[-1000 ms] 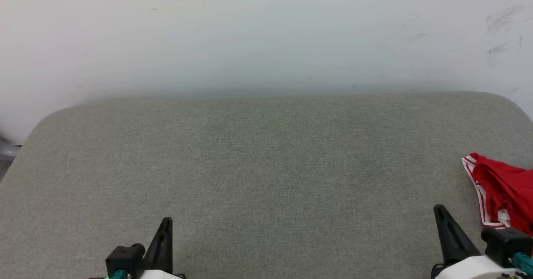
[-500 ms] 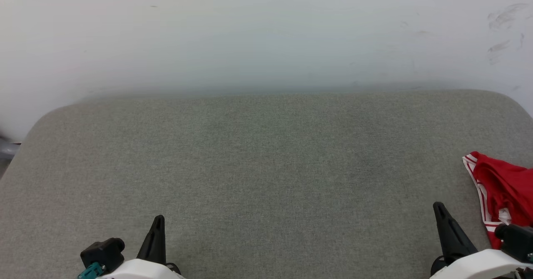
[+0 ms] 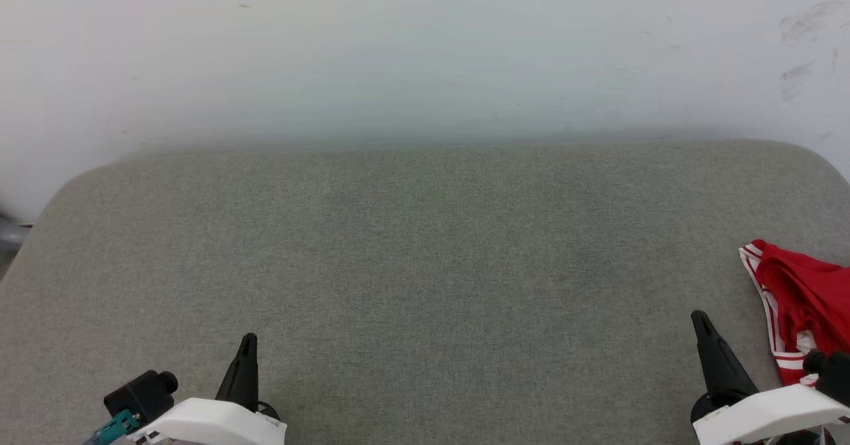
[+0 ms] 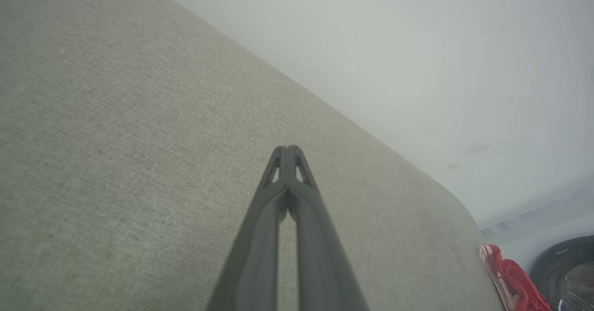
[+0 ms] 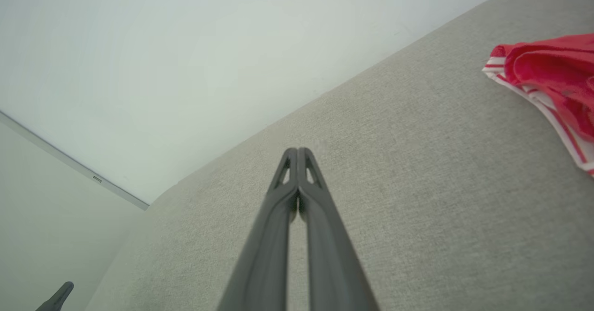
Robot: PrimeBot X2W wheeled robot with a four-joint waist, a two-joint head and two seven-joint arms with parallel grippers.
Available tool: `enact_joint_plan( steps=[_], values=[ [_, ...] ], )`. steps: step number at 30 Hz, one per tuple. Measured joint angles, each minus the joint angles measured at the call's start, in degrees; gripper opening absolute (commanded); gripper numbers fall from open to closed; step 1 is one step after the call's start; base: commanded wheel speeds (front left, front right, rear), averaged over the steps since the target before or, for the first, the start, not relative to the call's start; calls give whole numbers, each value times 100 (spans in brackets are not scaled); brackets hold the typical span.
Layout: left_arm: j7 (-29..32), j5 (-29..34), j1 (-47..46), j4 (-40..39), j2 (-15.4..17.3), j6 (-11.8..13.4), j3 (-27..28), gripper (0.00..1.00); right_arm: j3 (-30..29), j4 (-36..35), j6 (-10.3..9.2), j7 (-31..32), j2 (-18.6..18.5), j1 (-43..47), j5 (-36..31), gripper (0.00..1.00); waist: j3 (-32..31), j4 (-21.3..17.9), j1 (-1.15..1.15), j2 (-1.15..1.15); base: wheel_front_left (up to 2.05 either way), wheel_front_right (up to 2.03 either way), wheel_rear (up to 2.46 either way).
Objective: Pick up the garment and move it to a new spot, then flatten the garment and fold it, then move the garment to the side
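- Head view: the left end effector (image 3: 247, 340) and the right end effector (image 3: 697, 317) sit closed and empty at the bottom corners. The garment (image 3: 807, 285) lies bunched at the right edge of the frame on the grey worktop (image 3: 425, 266). We judge that reaching in with closed fingers would only shove it outward.
- Left wrist view: the garment sits well apart at lower right, so we doubt this arm reaches it cleanly.
- Right wrist view: the crumpled folds at upper right invite a pinch on the striped trim alone, which could slip.

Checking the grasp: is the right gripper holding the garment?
No, the right gripper is shut on nothing, with the garment lying apart.
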Motion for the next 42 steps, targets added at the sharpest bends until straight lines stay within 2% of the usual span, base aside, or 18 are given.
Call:
enact_joint_plan(
  steps=[21,42],
  values=[
    [406,-1480,-208,64,-124,-201,289,0,-43,322,-1,105,1,-309,1637,0,61,16,0,0,0,0,0],
    [735,-2686,-399,116,-201,-370,546,0,-80,597,-1,181,2,-558,2959,0,122,31,0,0,0,0,0]
  ],
)
